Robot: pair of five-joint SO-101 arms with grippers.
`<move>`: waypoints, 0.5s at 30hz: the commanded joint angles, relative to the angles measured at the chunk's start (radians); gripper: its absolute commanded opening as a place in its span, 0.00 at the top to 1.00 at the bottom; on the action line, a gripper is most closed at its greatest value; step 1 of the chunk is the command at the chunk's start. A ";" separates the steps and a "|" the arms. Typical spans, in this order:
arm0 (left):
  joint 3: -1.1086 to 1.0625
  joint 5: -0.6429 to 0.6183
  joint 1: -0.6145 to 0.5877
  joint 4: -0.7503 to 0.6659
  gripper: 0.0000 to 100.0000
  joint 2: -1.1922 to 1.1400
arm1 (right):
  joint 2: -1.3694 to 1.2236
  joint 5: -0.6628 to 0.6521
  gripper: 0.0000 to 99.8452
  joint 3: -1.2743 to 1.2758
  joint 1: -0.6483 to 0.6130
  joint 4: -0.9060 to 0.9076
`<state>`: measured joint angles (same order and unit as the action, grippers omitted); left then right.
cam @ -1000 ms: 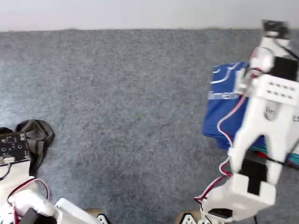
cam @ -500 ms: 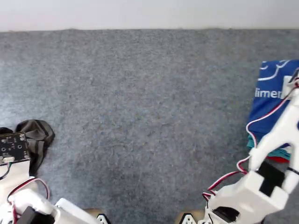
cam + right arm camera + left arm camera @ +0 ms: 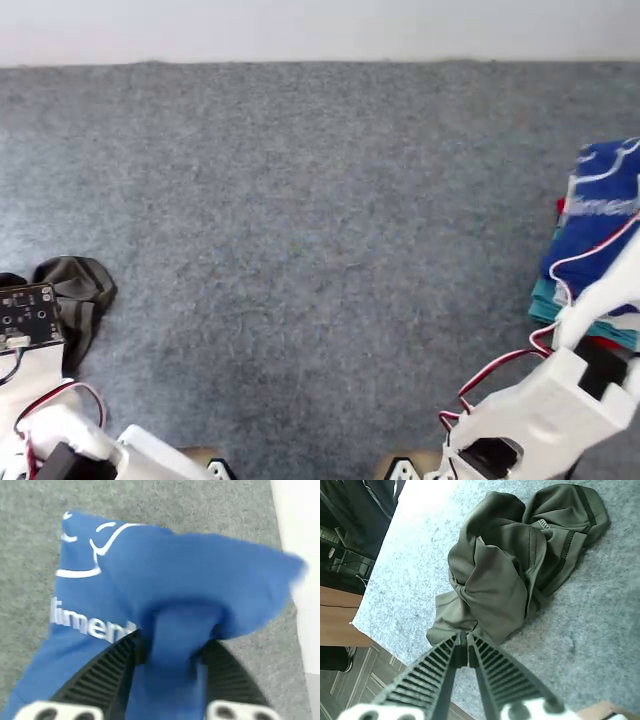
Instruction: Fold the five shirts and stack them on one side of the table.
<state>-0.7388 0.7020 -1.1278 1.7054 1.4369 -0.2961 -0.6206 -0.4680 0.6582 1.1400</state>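
Opening around seemingly a fold of the white-lettered blue shirt (image 3: 200, 580), right jaws; left jaws pressed together.

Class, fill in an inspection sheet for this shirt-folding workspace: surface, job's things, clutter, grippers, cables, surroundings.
Surface: grey textured table cover.
Job's things: blue shirt over the folded stack at the table's right edge; olive shirt crumpled at the left edge.
Clutter: nothing seen.
Grippers: right gripper opening around the blue shirt; left gripper shut, empty, by the olive shirt.
Cables: red and white wires along the right arm.
Surroundings: white wall behind; wooden floor below the table edge.
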 commanded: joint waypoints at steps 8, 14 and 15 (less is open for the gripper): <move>0.004 0.008 -0.008 -0.018 0.98 0.003 | 0.150 0.025 0.73 -0.015 0.004 0.042; 0.007 0.008 -0.009 -0.018 0.98 0.003 | 0.093 -0.140 1.00 -0.008 0.004 0.056; 0.007 0.008 -0.009 -0.017 0.98 0.003 | 0.064 -0.184 0.98 -0.008 0.010 0.056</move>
<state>-0.7388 0.7020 -1.1278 1.7054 1.4369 -0.2179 -0.6974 -0.4695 0.6659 1.1891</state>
